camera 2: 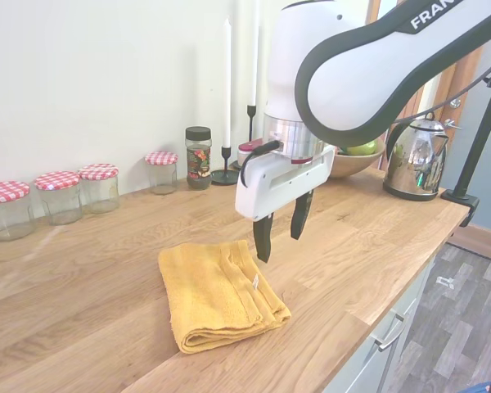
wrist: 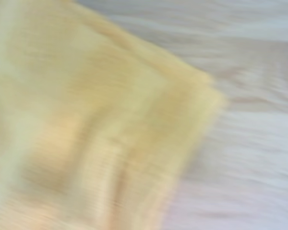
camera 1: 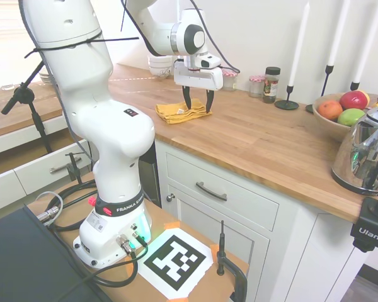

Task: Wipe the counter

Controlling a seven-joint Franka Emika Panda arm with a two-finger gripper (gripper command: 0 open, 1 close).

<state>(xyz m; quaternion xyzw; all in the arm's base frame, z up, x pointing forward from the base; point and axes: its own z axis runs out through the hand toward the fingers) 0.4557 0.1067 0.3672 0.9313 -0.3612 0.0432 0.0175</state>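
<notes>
One folded yellow cloth (camera 2: 217, 295) lies flat on the desk (camera 2: 368, 237), directly beneath the claw (camera 2: 280, 229), which hangs just above it, released and holding nothing. Wiping looks not yet begun: the cloth must first be gripped, then dragged across. The cloth is soft, ribbed terry, rectangular. The desk below and around the claw is smooth, warm-brown plank wood.

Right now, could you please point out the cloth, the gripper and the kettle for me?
cloth (camera 2: 217, 295), second exterior view, middle of the folded top.
gripper (camera 2: 280, 228), second exterior view, midway between its open fingertips.
kettle (camera 1: 363, 157), first exterior view, its shiny body.
</notes>
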